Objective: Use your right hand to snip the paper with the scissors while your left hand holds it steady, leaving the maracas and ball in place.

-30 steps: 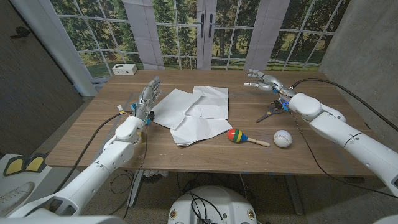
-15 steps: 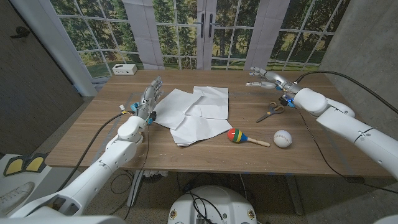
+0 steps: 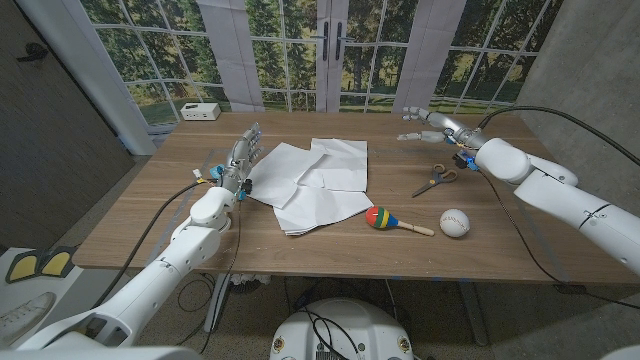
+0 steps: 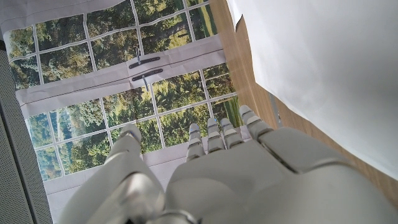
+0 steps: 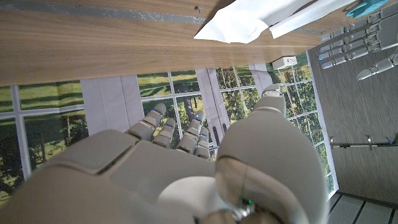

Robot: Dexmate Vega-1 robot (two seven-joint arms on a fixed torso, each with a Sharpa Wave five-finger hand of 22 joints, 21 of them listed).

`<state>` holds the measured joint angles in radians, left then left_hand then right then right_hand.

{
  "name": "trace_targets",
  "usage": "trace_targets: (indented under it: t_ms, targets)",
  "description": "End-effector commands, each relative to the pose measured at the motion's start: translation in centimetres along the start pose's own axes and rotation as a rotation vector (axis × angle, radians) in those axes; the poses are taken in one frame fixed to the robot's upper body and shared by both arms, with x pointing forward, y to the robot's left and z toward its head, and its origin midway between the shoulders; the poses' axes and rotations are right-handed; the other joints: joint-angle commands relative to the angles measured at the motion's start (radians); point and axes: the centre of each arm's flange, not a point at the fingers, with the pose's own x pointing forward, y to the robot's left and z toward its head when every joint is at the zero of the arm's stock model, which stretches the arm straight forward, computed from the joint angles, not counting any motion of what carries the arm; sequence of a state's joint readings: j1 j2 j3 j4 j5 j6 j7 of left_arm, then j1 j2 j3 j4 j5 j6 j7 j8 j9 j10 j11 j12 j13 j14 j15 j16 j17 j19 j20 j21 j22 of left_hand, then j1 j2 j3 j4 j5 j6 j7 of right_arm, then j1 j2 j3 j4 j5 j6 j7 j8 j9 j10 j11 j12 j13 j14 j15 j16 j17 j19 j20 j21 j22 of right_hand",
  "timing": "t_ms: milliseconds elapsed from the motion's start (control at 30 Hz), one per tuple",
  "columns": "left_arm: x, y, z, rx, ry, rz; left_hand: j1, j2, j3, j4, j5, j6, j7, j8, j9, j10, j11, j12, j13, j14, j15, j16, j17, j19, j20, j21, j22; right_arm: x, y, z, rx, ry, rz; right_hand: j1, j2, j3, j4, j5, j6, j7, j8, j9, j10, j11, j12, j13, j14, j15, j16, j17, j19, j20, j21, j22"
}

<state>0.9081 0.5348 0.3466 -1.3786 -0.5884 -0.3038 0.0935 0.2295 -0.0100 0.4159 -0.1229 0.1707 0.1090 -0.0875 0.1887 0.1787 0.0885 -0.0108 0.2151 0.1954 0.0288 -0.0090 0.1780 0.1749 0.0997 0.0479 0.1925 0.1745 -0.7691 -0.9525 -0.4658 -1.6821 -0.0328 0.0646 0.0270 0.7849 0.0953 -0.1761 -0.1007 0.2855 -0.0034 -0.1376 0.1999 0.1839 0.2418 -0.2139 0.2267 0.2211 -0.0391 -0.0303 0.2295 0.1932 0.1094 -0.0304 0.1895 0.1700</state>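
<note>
Several white paper sheets (image 3: 318, 180) lie overlapped mid-table. Orange-handled scissors (image 3: 436, 181) lie to their right, with nothing touching them. A multicoloured maraca (image 3: 385, 219) and a white ball (image 3: 454, 223) sit nearer the front edge. My left hand (image 3: 243, 152) stands at the paper's left edge with fingers straight and apart, holding nothing. In the left wrist view that hand (image 4: 230, 168) is beside the paper (image 4: 323, 68). My right hand (image 3: 425, 122) hovers open near the far right of the table, beyond the scissors. The right wrist view shows its fingers (image 5: 174, 134) spread and the paper (image 5: 249, 22) far off.
A small white box (image 3: 201, 111) sits at the table's far left corner. Windows and a door stand behind the table. Cables run along both arms. Bare wood lies between the scissors and the table's right edge (image 3: 560, 215).
My right hand has drawn back and to the right, away from the scissors toward the table's far edge. The scissors now lie uncovered. The left hand, paper, maraca and ball have not moved.
</note>
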Motion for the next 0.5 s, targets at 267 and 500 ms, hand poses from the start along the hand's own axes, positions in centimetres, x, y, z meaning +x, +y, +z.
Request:
trace_targets:
  t_ms: [267,500]
  targets:
    - [-0.1,0.1,0.1,0.005,-0.008,-0.015,0.0,0.005,-0.001,-0.001,0.003,0.011,0.003,0.004,0.003,0.01,0.002,0.004,0.003,0.01,-0.004,0.007,0.001,0.008,0.0,0.003,0.002,-0.5,-0.1,1.3,-0.108,-0.001,-0.009,0.011,0.008,0.01,-0.003,0.006,0.01,-0.002,0.006,0.004,0.017,-0.001,0.009,0.003,0.004,-0.153,0.003,0.005,0.007,-0.004,0.008,0.002]
    - [0.1,0.5,0.3,0.012,-0.016,-0.02,-0.001,0.007,-0.001,0.0,0.003,0.011,0.003,0.003,0.003,0.011,0.0,0.004,0.003,0.01,-0.004,0.007,0.001,0.008,-0.001,0.003,0.002,-0.8,-0.4,1.9,-0.147,-0.011,0.0,0.028,0.019,0.02,-0.009,0.003,0.011,-0.002,0.005,0.004,0.019,-0.001,0.006,0.006,0.008,-0.153,0.003,0.004,0.011,0.026,0.008,0.002]
